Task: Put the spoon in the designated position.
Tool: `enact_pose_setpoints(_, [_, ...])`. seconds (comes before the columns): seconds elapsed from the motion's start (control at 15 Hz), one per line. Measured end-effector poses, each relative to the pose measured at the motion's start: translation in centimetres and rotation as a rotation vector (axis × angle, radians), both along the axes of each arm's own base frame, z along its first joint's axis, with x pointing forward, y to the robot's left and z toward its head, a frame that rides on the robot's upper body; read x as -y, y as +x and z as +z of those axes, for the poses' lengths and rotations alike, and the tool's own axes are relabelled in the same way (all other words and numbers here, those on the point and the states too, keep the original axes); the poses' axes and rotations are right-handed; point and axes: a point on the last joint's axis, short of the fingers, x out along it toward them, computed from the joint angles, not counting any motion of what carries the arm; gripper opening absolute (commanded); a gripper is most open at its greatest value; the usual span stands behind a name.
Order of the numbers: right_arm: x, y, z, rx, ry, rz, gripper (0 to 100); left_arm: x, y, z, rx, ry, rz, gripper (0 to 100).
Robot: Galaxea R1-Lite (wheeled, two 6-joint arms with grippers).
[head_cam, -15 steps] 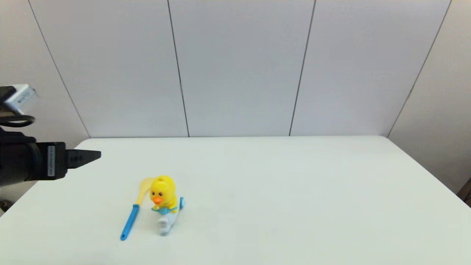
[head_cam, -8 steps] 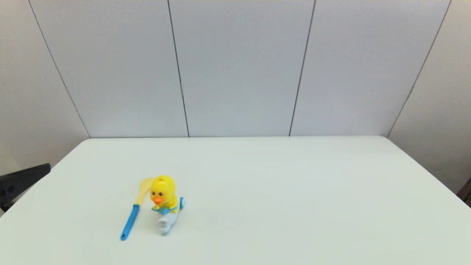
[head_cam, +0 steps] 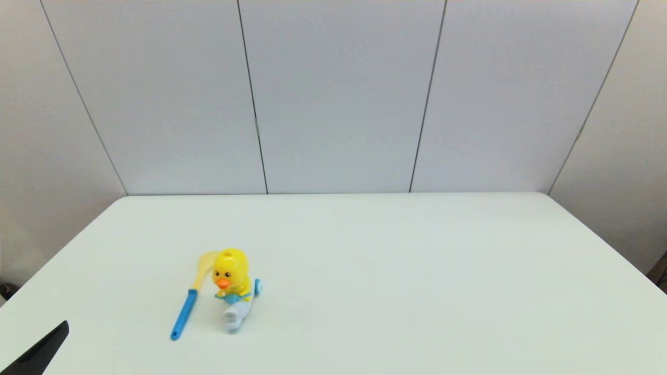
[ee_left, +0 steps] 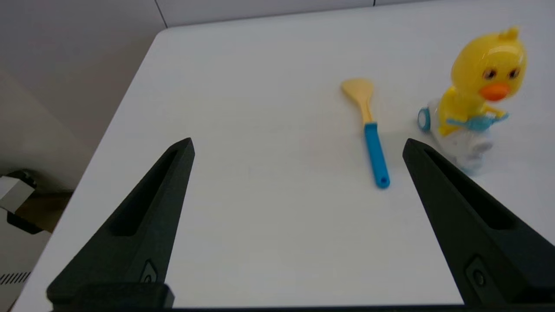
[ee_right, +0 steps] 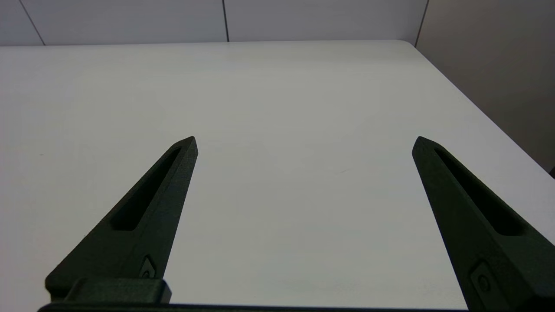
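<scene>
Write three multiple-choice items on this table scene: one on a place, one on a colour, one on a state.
1. Where does the spoon lie?
A. left of the duck
B. right of the duck
C. on top of the duck

2. What colour is the spoon's handle?
A. red
B. blue
C. green

3. How is the left tool?
A. shut on the spoon
B. shut on the duck
C. open

Key:
1 A, the head view shows the spoon on the duck's left.
2 B, the handle is bright blue below the yellow bowl.
3 C, its wrist view shows the fingers wide apart over the table.
</scene>
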Motion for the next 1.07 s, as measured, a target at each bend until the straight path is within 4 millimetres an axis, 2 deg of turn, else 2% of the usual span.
enact_pose_setpoints(0.27, [0.0,0.0,0.0,0.000,0.000,0.000,100,-0.1,-2.0,-3.5,0.024,-0.003,-0.012,100])
enact_pose_setpoints(0.53, [0.0,0.0,0.0,0.000,0.000,0.000,100,0.0,-3.4,-5.8,0.019,0.002,-0.058,100])
enact_pose_setpoints(0.73, [0.0,0.0,0.0,0.000,0.000,0.000,100,0.0,-4.3,-6.7,0.050,0.001,-0.056,100])
enact_pose_setpoints(1.07, [0.0,0.0,0.0,0.000,0.000,0.000,100,0.0,-4.9,-6.8,0.184,-0.024,-0.050,100])
